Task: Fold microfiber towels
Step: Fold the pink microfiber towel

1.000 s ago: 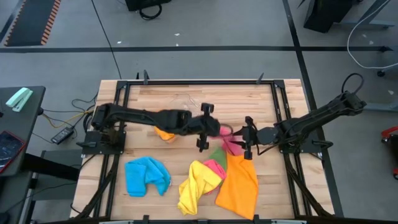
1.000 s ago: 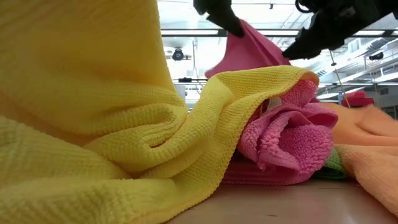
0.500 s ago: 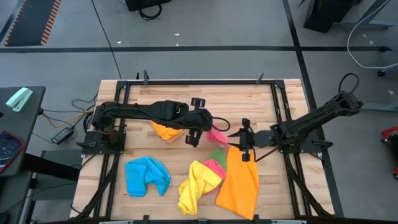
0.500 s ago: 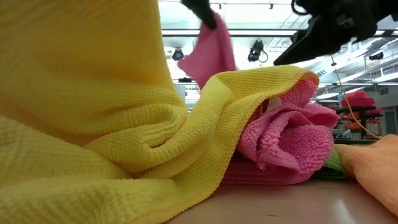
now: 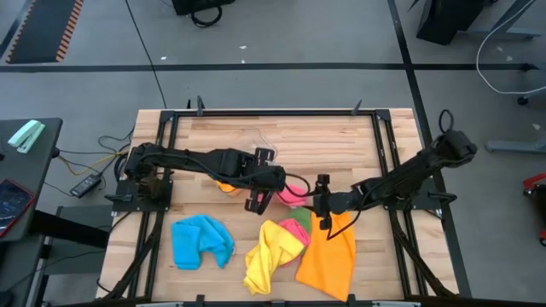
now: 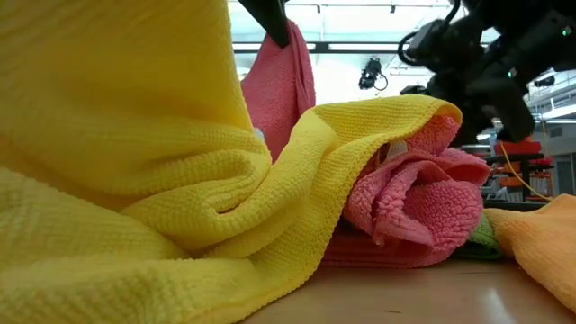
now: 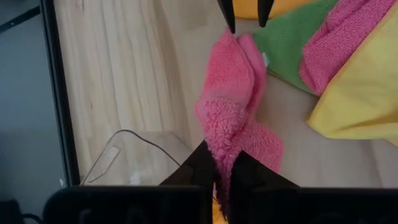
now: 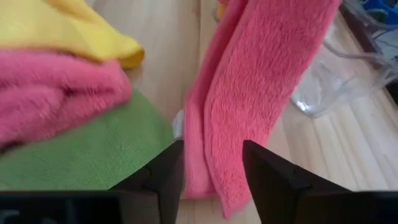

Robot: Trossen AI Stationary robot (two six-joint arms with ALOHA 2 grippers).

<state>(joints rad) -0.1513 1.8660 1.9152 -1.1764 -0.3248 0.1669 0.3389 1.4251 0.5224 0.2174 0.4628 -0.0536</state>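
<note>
High view: near mid-bench [image 5: 256,128], the left gripper [image 5: 280,189] has its fingers clenched on a hanging pink towel [image 5: 295,189]. The right gripper [image 5: 312,203] sits just beside it, fingers parted around the towel's lower edge, above green [image 8: 87,152], yellow [image 5: 269,256] and orange [image 5: 328,256] towels.

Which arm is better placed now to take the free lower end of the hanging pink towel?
The right one. The left gripper is shut on the pink towel's top end, so it is occupied. The right gripper is open, its fingers on either side of the towel's lower end.
</note>
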